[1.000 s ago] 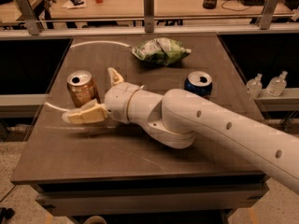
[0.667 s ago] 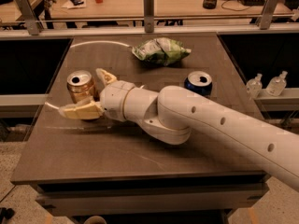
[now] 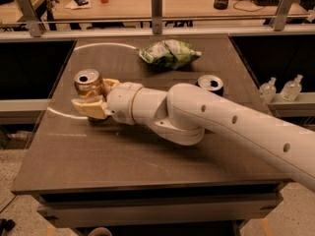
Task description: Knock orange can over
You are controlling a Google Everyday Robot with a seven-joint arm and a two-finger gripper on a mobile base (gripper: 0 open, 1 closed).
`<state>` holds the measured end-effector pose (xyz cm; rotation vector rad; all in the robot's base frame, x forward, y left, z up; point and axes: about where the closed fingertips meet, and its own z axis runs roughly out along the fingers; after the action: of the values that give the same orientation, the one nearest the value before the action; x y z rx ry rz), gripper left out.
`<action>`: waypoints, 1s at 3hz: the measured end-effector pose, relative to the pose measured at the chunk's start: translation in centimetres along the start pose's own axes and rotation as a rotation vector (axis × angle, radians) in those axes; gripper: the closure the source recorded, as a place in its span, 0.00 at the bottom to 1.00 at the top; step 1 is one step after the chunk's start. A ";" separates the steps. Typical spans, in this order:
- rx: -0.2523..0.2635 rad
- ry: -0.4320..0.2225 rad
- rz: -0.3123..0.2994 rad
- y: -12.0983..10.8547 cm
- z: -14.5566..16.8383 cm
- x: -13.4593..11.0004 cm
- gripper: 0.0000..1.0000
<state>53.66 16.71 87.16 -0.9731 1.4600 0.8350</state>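
Note:
The orange can point(image 3: 87, 82) stands upright at the left of the dark table point(image 3: 123, 166); its silver top with the opening shows. My gripper point(image 3: 99, 97) is right against the can's right and front side. It is closing around the can: one tan finger point(image 3: 90, 107) lies in front of the can's base and the other point(image 3: 110, 85) sits by its right side. The can's lower part is hidden behind the fingers. My white arm point(image 3: 206, 119) reaches in from the right across the table.
A blue can point(image 3: 210, 84) stands right of centre, partly behind my arm. A green crumpled chip bag point(image 3: 170, 53) lies at the back. Two small clear bottles point(image 3: 280, 89) stand on a ledge off the right edge. The table's left edge is close to the orange can.
My gripper has moved further back and closer to the orange can, so its fingers now flank the can's base. The can still stands upright.

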 end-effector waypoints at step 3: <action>-0.090 0.087 -0.040 -4.5 -1.5 -6.5 1.00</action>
<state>57.31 14.25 93.92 -1.1145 1.4820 0.8442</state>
